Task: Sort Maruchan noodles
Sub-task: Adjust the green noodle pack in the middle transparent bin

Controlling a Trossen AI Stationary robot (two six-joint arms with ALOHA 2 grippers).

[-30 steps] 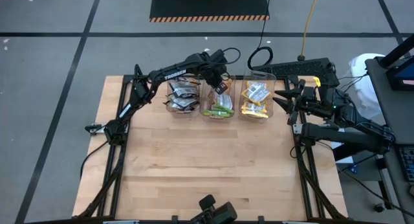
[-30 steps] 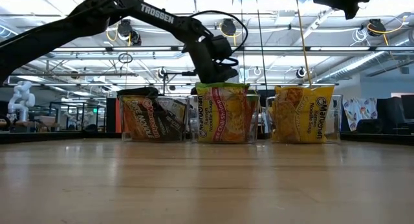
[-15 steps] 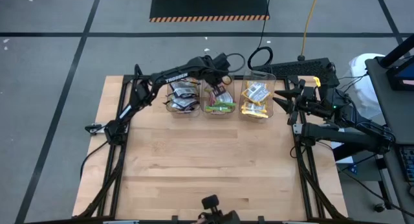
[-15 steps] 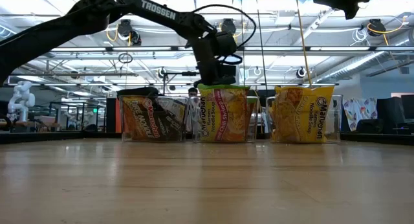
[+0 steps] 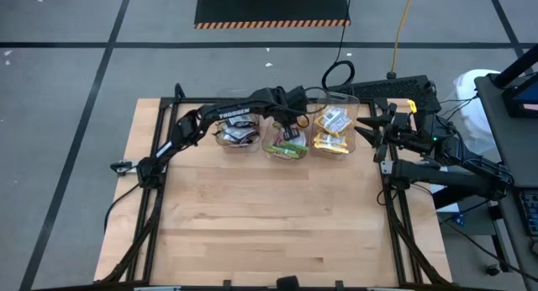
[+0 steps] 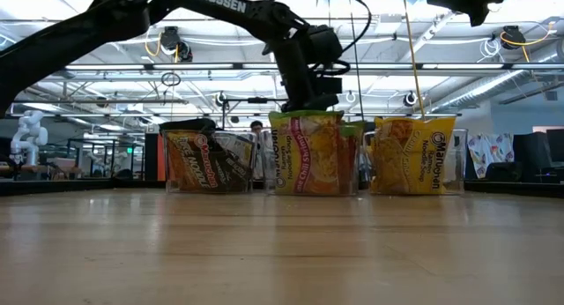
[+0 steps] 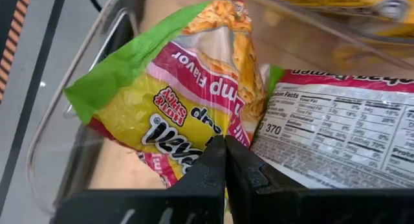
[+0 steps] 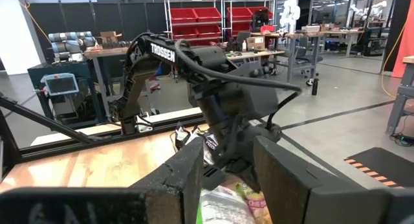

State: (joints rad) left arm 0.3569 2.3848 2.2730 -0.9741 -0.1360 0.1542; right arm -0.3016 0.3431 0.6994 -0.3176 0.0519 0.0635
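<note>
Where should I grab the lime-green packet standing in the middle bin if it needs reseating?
Take the lime-green packet by its top edge, coming straight down from above. It stands upright in the middle bin, edge poking over the rim, and the clear walls block any side approach. The left tool is already over it, shut; the right tool waits beside the yellow bin.

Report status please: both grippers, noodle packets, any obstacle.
Left gripper shut, down in middle clear plastic bin on lime-green and pink ramen packets. Right gripper open, parked at table's right edge. No obstacle seen.
</note>
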